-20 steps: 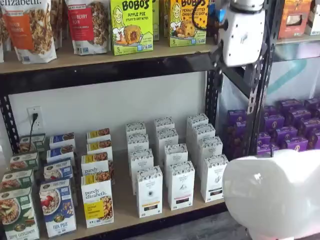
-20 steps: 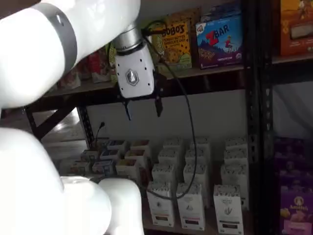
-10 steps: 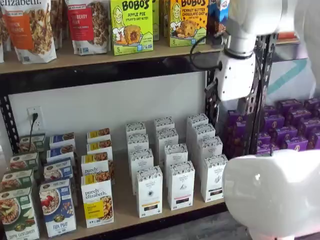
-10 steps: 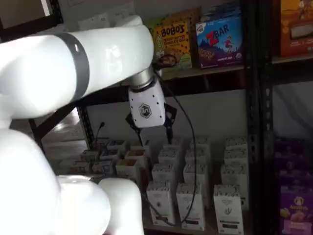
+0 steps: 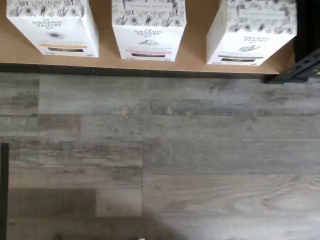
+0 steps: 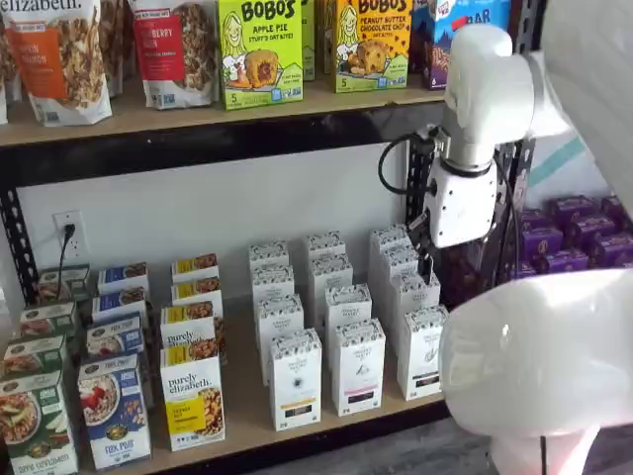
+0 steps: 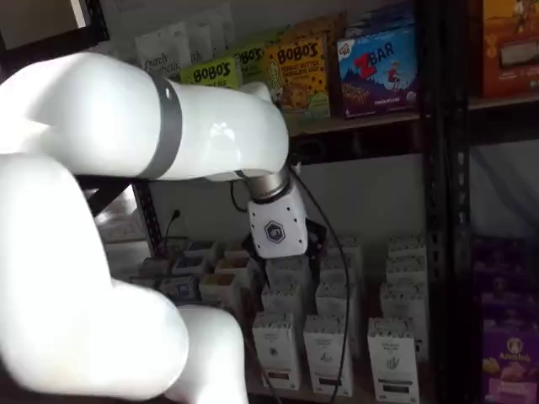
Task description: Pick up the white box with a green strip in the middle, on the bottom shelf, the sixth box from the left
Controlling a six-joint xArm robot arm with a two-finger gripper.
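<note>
The white box point(image 6: 422, 351) stands at the right end of the front row on the bottom shelf point(image 6: 243, 401), with a patterned top band and a dark strip low on its front. It also shows in a shelf view point(image 7: 392, 359) and in the wrist view point(image 5: 252, 31), beside two like cartons with pink and orange strips. My gripper point(image 6: 443, 259) hangs over the floor before the shelf, up and in front of the white box, and also shows in a shelf view point(image 7: 290, 263). Its black fingers blend into the dark upright, but they are open. It holds nothing.
Rows of like white cartons point(image 6: 296, 379) fill the shelf's right half; purely elizabeth boxes point(image 6: 193, 401) and cereal boxes point(image 6: 114, 411) stand at the left. A black upright point(image 6: 420, 188) rises by the gripper. Purple boxes point(image 6: 579, 233) sit at the right. Grey plank floor point(image 5: 160, 160) lies before the shelf.
The gripper has come down from the level of the upper shelf over the floor in front of the shelf, moving slightly left in one shelf view and right in the other.
</note>
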